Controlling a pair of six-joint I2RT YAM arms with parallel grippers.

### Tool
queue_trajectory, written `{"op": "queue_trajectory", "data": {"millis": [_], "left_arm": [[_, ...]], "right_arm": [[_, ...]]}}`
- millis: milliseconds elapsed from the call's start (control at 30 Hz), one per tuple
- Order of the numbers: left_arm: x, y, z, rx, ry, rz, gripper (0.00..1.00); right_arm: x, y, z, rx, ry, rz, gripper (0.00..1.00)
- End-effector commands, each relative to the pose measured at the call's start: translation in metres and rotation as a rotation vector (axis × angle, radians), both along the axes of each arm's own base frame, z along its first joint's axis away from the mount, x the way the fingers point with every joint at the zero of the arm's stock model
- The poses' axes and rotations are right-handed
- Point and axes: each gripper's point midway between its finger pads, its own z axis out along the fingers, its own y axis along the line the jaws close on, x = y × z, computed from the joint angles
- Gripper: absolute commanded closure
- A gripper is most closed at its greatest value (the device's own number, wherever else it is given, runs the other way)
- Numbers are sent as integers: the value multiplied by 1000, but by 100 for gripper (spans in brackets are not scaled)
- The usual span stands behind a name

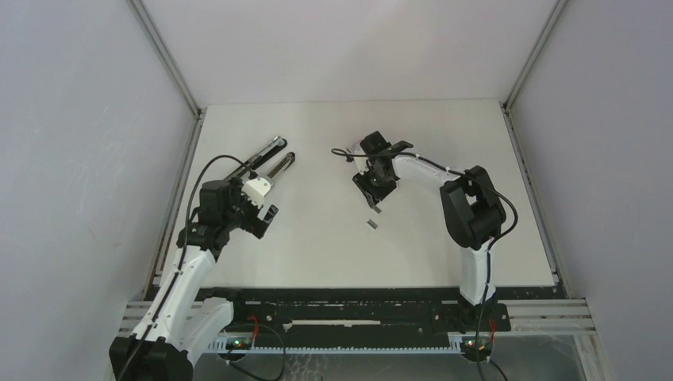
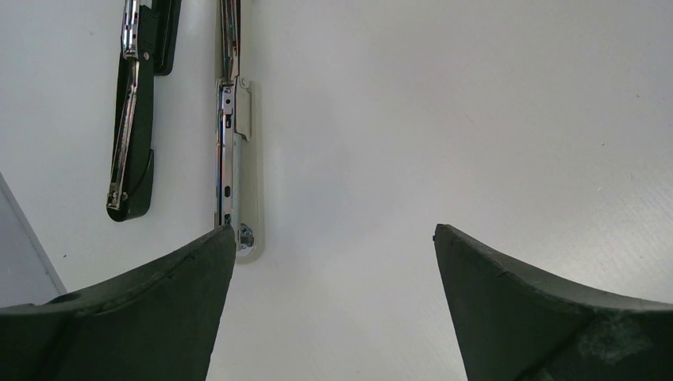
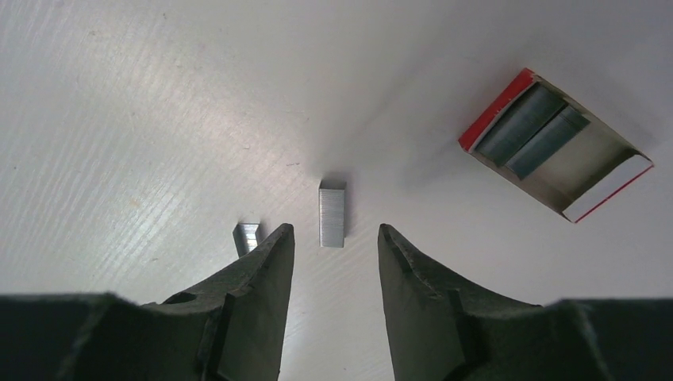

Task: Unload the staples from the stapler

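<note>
The short grey metal strip of staples (image 3: 332,213) lies on the white counter (image 3: 143,119) just ahead of the right hand (image 3: 335,230), whose fingers stand narrowly apart, empty. A red cardboard box (image 3: 555,143) lies nearby. The left hand (image 2: 333,232) gapes wide, empty, near the opened black-and-chrome stapler (image 2: 131,135).

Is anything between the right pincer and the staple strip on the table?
Nothing visible. The staples lie on the table, in line with the gap of the open right pincer; a smaller staple piece sits off to one side.
</note>
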Motion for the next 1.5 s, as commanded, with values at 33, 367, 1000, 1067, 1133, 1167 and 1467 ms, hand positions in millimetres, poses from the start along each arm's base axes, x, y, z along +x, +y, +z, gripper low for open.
{"op": "queue_trajectory", "data": {"millis": [33, 367, 1000, 1067, 1133, 1167, 1467], "left_arm": [[4, 2, 7, 7, -42, -3, 0], [4, 1, 7, 8, -41, -5, 0], [4, 2, 6, 11, -40, -5, 0], [4, 2, 5, 12, -40, -4, 0], [4, 2, 5, 12, -40, -5, 0], [4, 2, 5, 12, -39, -4, 0], [4, 2, 5, 13, -39, -4, 0]], "right_arm": [[-1, 4, -7, -14, 7, 32, 58], [-4, 3, -15, -38, 26, 45, 64], [-5, 4, -18, -49, 27, 50, 81], [-5, 4, -17, -45, 22, 49, 82], [-4, 4, -16, -45, 18, 48, 82], [-4, 4, -15, -43, 18, 47, 83], [3, 6, 3, -25, -33, 17, 83]]}}
